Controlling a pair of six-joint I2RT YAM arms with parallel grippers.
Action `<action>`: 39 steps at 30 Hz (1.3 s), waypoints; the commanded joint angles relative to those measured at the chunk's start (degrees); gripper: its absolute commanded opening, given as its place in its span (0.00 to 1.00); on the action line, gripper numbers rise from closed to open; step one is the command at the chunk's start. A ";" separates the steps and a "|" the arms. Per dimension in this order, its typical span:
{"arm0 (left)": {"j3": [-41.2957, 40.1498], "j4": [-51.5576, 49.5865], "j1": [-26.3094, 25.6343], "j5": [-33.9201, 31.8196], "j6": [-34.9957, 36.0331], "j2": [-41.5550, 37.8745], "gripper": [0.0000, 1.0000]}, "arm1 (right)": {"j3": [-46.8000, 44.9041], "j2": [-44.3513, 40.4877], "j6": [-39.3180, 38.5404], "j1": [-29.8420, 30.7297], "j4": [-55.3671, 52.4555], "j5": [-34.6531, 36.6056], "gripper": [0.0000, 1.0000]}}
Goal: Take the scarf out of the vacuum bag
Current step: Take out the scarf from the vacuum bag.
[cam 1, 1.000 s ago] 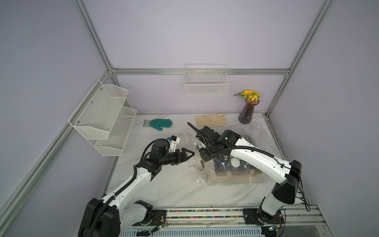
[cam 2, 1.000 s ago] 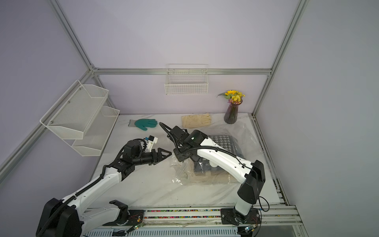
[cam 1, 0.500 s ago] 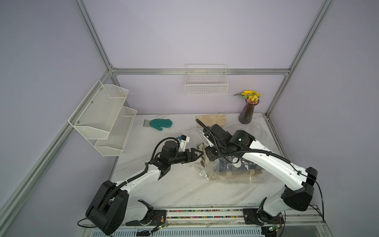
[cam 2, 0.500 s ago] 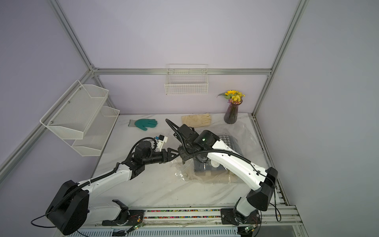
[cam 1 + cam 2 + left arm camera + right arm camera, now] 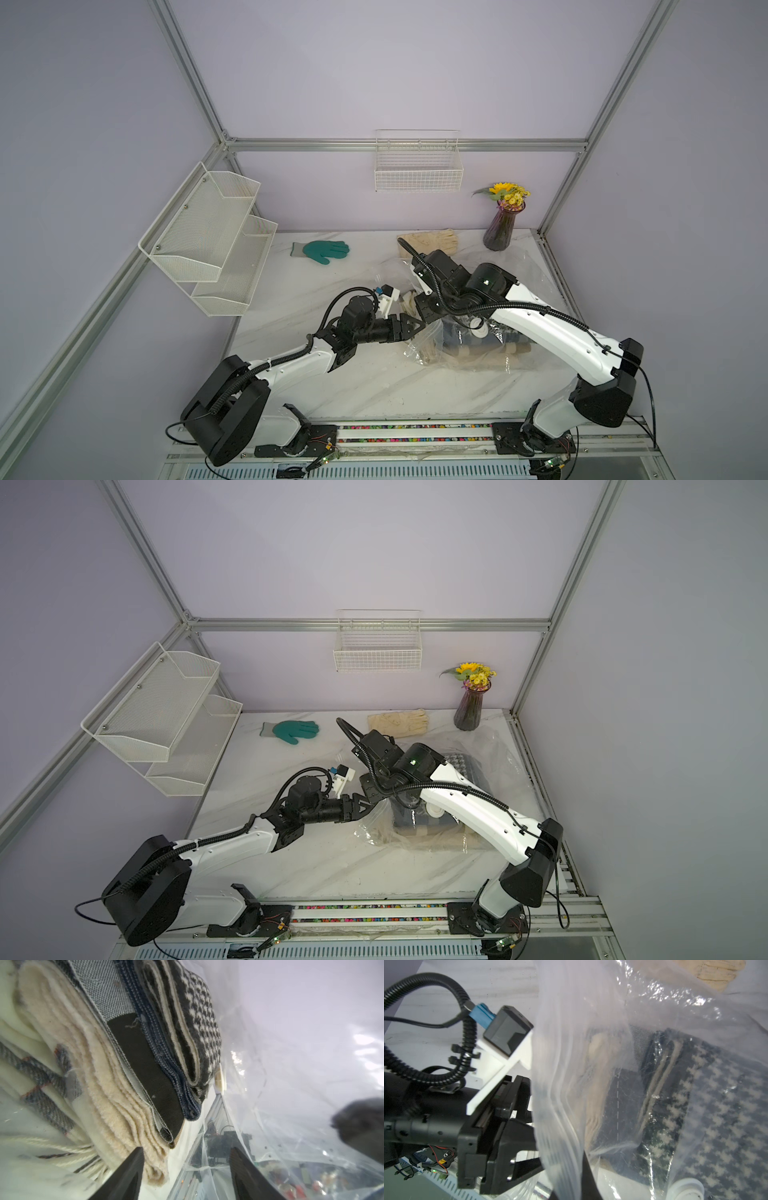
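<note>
The clear crinkly vacuum bag [image 5: 428,353] [image 5: 498,758] lies right of centre with its white valve cap [image 5: 481,332] [image 5: 687,1188] on top. Inside is a stack of folded scarves: a cream one [image 5: 116,1105], grey and navy layers, and a houndstooth one [image 5: 203,1022] [image 5: 716,1105]. My right gripper [image 5: 581,1186] [image 5: 428,316] is shut on the bag's upper lip and holds the mouth up. My left gripper [image 5: 186,1150] [image 5: 417,324] is open inside the mouth. The cream scarf's edge lies just beyond its fingers [image 5: 135,1159].
A green glove [image 5: 326,251] and a pair of beige gloves [image 5: 432,241] lie at the back of the marble table [image 5: 332,374]. A vase of flowers [image 5: 503,226] stands at the back right. A wire basket [image 5: 417,170] and a mesh shelf [image 5: 216,241] hang on the walls.
My left gripper has moved right, from outside the bag into its mouth. The right gripper has risen slightly with the bag's lip still pinched.
</note>
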 commanded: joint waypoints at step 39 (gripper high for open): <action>13.31 33.91 -0.58 11.87 -19.97 23.56 0.72 | -2.82 -5.82 1.75 -0.44 -1.92 1.55 0.07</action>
